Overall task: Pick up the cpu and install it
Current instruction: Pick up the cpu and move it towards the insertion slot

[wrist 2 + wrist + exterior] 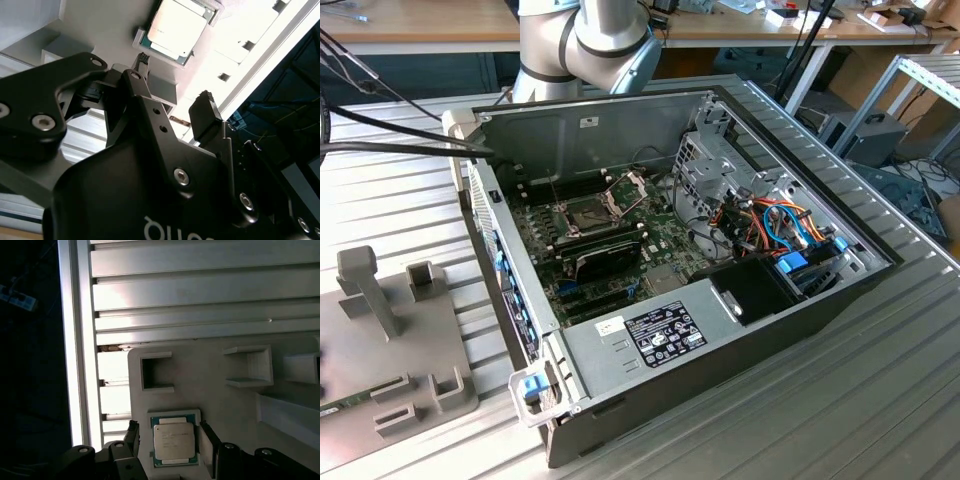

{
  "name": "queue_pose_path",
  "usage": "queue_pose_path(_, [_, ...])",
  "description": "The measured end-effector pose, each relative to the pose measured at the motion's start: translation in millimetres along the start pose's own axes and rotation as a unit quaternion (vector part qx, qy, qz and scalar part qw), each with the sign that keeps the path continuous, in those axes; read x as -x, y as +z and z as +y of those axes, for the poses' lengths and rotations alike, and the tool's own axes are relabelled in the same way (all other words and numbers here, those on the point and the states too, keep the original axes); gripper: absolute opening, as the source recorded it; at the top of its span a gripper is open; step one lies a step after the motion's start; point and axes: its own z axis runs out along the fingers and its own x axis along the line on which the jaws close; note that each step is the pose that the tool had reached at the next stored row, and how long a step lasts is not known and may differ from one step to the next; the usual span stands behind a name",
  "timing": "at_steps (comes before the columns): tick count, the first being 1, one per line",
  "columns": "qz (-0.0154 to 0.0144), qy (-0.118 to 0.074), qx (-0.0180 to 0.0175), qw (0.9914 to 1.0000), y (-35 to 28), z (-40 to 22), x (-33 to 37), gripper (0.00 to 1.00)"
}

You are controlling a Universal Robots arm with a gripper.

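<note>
The cpu [173, 441], a small square chip with a silver-grey top and green rim, lies flat in a pocket of a pale grey holder plate [210, 370]. In the first wrist view my gripper [170, 437] is open, one black finger on each side of the chip, apart from it. In the second wrist view the cpu [177, 25] lies beyond the open gripper [174, 80], with nothing between the fingers. In the exterior view the socket [588, 212] on the green motherboard [655, 250] stands with its hinged plate raised.
The open computer case [720, 330] sits on a ribbed metal table [880, 400], with a black card [605, 255], a drive cage and coloured cables inside. A grey fixture [390, 340] with upright holders lies at the exterior view's left. The arm's base [590, 40] stands behind the case.
</note>
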Motion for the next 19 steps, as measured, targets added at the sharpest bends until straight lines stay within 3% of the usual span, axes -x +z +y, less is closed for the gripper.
queue_pose_path(11, [-0.0001, 0.0, 0.0, 1.0, 0.6, -11.4, 0.9, 0.6])
queue_pose_path(19, [-0.0001, 0.0, 0.0, 1.0, 1.2, -15.2, 1.1, 0.6])
